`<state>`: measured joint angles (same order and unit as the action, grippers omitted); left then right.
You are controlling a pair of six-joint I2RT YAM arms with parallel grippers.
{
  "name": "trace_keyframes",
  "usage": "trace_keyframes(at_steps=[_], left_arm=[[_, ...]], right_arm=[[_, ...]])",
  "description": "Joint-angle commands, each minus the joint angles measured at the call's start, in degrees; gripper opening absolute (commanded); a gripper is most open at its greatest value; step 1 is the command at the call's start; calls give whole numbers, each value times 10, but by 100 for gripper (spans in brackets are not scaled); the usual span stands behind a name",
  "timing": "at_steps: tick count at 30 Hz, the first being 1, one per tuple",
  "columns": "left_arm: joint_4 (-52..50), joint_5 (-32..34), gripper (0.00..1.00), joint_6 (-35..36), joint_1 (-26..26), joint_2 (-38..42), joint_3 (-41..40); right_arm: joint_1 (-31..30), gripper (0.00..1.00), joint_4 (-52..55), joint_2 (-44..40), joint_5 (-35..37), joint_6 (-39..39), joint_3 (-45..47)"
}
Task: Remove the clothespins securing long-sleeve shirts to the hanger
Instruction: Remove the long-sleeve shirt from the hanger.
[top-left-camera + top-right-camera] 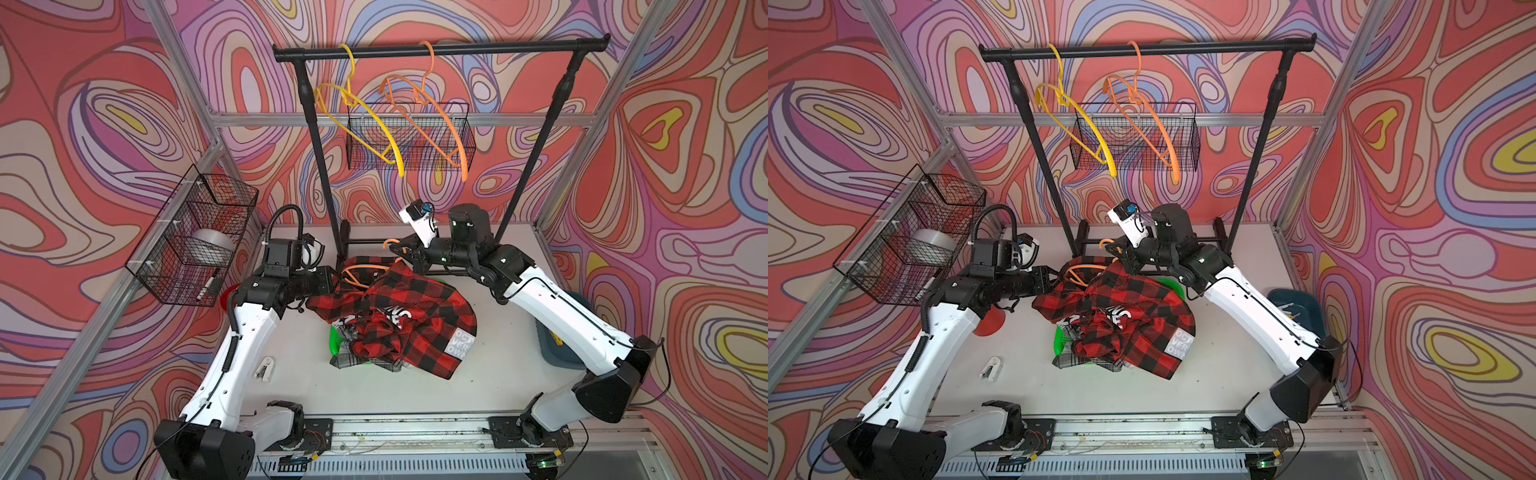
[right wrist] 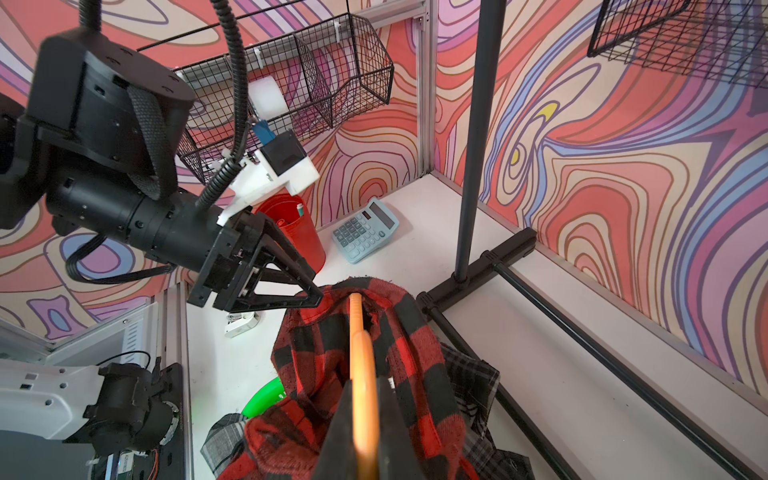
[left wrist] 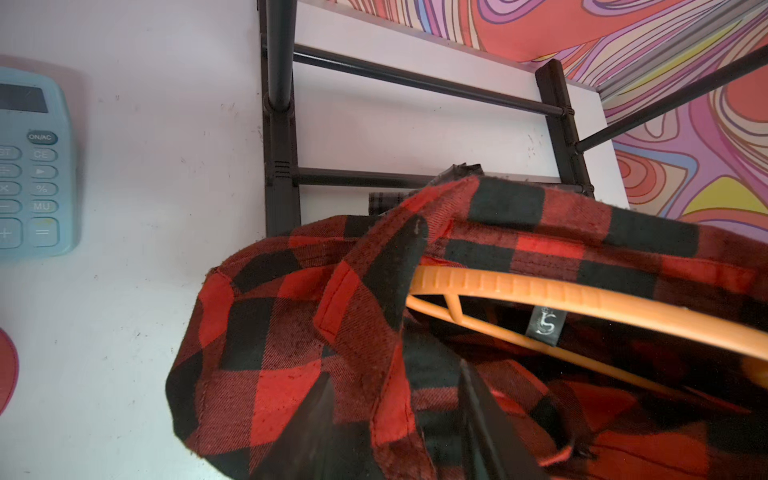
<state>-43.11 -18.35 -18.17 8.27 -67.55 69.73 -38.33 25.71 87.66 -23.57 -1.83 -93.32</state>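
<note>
Cloth hides the clothespins: none shows on the red-black shirt (image 1: 409,299), which lies heaped mid-worktop (image 1: 507,357) on its orange hanger (image 2: 360,357). The right hand (image 2: 364,388) is clamped on that hanger. The left hand (image 3: 395,368) straddles a shoulder fold, jaws apart; whether it pinches the cloth I cannot tell. Best to hold the hanger steady and peel the fold back until one shows.

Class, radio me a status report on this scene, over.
Right pincer shut on orange hanger. Left pincer at red shirt collar, grip unclear. No clothespins visible.
</note>
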Motion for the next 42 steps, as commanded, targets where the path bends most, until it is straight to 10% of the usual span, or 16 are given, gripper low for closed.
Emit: trace_keyframes(at_steps=[1, 13, 21, 33, 42], left_arm=[[3, 16, 42, 8, 3, -14, -10], [34, -3, 0, 4, 5, -49, -20], [37, 62, 0, 10, -6, -73, -25], [58, -60, 0, 1, -69, -63, -66], [106, -121, 0, -74, -6, 22, -138]], right_arm=[[-1, 0, -23, -7, -21, 7, -7], [-1, 0, -32, -20, -34, 14, 4], [-1, 0, -22, -32, -40, 8, 5], [0, 0, -31, -52, -9, 7, 13], [0, 0, -74, -26, 49, 35, 24]])
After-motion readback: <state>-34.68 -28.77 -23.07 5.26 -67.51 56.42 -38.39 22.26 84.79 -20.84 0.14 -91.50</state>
